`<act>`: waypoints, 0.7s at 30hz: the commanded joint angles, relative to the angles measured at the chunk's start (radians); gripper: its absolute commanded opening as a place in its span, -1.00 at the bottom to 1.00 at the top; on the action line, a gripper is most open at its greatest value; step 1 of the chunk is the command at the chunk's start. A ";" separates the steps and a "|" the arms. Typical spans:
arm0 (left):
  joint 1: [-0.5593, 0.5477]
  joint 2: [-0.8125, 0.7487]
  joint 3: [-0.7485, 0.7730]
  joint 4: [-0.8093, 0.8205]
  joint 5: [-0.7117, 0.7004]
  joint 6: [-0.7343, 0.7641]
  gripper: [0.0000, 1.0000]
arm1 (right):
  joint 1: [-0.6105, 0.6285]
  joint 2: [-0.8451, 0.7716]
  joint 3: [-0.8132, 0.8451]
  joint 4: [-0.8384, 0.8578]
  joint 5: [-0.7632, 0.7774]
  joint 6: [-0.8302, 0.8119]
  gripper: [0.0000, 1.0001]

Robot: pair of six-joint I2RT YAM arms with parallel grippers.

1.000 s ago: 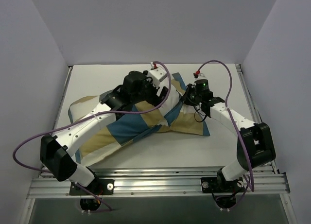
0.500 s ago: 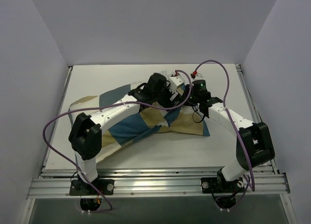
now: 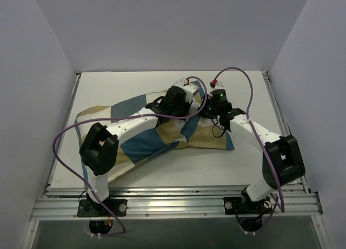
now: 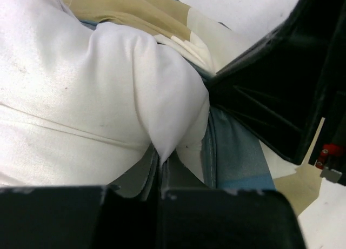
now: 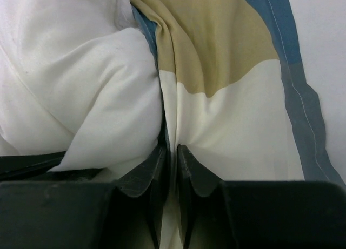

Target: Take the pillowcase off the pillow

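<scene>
Pillowcase (image 5: 232, 130) in right tool (image 5: 172, 152); pillow (image 4: 81, 98) in left tool (image 4: 159, 165).

1. This was a robot lab's test cell: a white table (image 3: 108, 87) stood boxed in by plain pale walls (image 3: 173, 27) behind it and on both sides.
2. Along the table's near edge ran a bare metal rail (image 3: 173, 207), with a left arm (image 3: 132, 123) and a right arm (image 3: 257, 131) bolted to it.
3. Purple cables (image 3: 54, 146) looped loose over the table from the arms.
</scene>
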 commanded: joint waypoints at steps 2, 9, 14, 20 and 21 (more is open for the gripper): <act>0.026 -0.044 -0.045 -0.015 -0.047 -0.099 -0.95 | 0.056 -0.046 0.024 -0.099 0.063 0.063 -0.69; 0.024 -0.105 -0.085 -0.024 -0.080 -0.181 -0.95 | 0.181 -0.085 0.101 -0.255 0.254 0.159 -0.07; 0.024 -0.130 -0.099 -0.019 -0.080 -0.199 -0.95 | 0.207 -0.085 0.108 -0.272 0.296 0.199 -0.03; 0.024 -0.150 -0.098 -0.025 -0.080 -0.208 -0.95 | 0.212 -0.024 0.085 -0.246 0.255 0.203 -0.03; 0.024 -0.151 -0.096 -0.027 -0.080 -0.211 -0.95 | 0.212 -0.008 0.079 -0.248 0.250 0.202 -0.03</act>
